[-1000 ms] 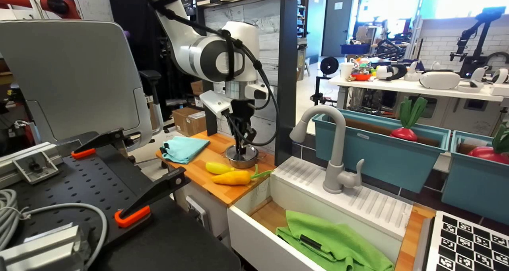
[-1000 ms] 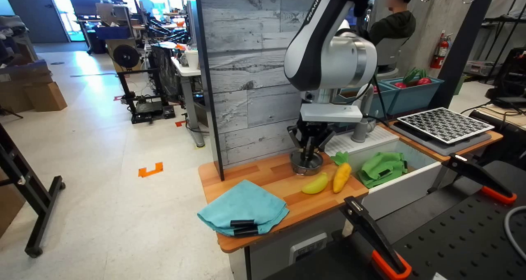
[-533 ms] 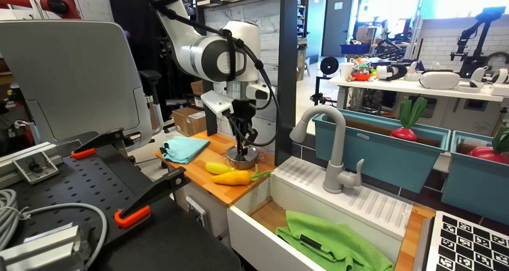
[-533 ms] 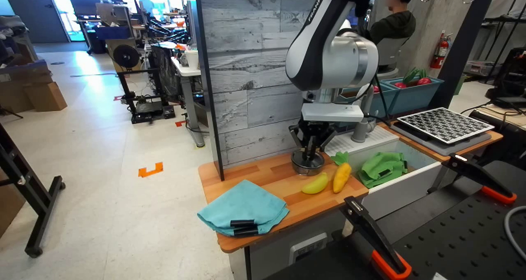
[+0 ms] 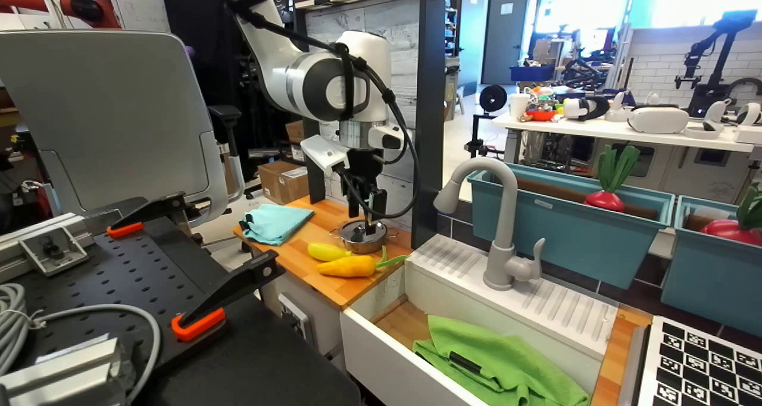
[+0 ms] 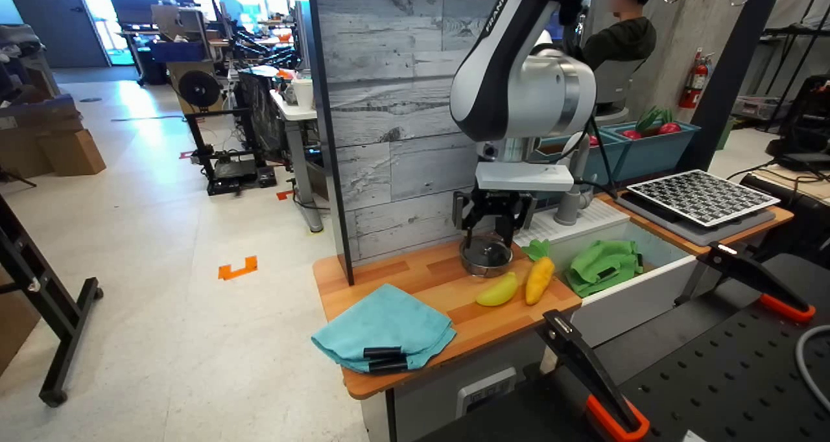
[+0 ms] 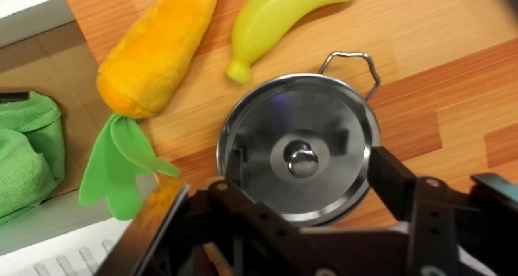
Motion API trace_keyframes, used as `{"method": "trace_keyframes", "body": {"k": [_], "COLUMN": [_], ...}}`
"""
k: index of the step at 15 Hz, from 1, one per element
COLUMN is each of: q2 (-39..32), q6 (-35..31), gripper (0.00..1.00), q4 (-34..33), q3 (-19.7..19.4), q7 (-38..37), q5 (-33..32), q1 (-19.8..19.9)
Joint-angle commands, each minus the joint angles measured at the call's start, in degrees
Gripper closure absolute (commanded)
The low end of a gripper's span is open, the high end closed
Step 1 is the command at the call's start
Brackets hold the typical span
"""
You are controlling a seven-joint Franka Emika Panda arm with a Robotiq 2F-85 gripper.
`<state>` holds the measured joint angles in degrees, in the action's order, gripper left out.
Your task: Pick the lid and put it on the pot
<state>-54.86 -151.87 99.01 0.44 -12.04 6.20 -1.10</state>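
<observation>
The silver lid [image 7: 259, 126] with its shiny round knob [image 7: 302, 163] lies flat on top of the steel pot [image 5: 366, 247]. Beneath it, mainly the pot's outer wall and a wire handle [image 7: 375, 75] show. In an exterior view the pot [image 6: 483, 273] stands upright on the wooden counter, near the grey plank wall. My gripper [image 7: 305, 166] is just above the lid, its fingers spread wide to either side of the knob with a gap on both sides. Nothing is held. Whether the fingertips touch the lid's surface, I cannot tell.
Close in front of the pot lie a yellow banana [image 6: 498, 290] and an orange carrot [image 6: 539, 280] with green leaves. A folded blue cloth [image 6: 389, 325] covers the counter's end. Beside the counter is a white sink with a green cloth [image 5: 500, 358] and a grey faucet [image 5: 506, 227].
The fingers were together over the lid's knob and have now spread apart. Early in this second the gripper and pot shifted slightly sideways towards the sink. The lid stays on the pot.
</observation>
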Motion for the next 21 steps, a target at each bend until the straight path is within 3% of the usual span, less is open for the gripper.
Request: {"method": "trace_keyframes", "body": {"k": [1,8,14,18,19,20,21], "q2": [0.3,4.9,15.3,22.6,23.5,19.3,20.7], "q6": [1.4,0.4,-3.5,-4.1,-3.1,-2.3,-2.3], "gripper": [0.0,0.0,0.0,0.0,0.0,0.0,0.0], "q4": [-0.7,5.0,17.3,24.1,24.7,20.2,21.5], "q3": [0.0,1.5,0.9,-0.9,-1.7,0.2,-0.2], "q7": [0.0,3.3,5.8,4.6,4.1,5.1,4.8], "q5": [1.0,0.3,-1.7,-5.2,-6.8,-4.7,-5.4], "q1": [-0.1,0.2,-1.9,-5.2,-6.5,-4.0,-4.8]}}
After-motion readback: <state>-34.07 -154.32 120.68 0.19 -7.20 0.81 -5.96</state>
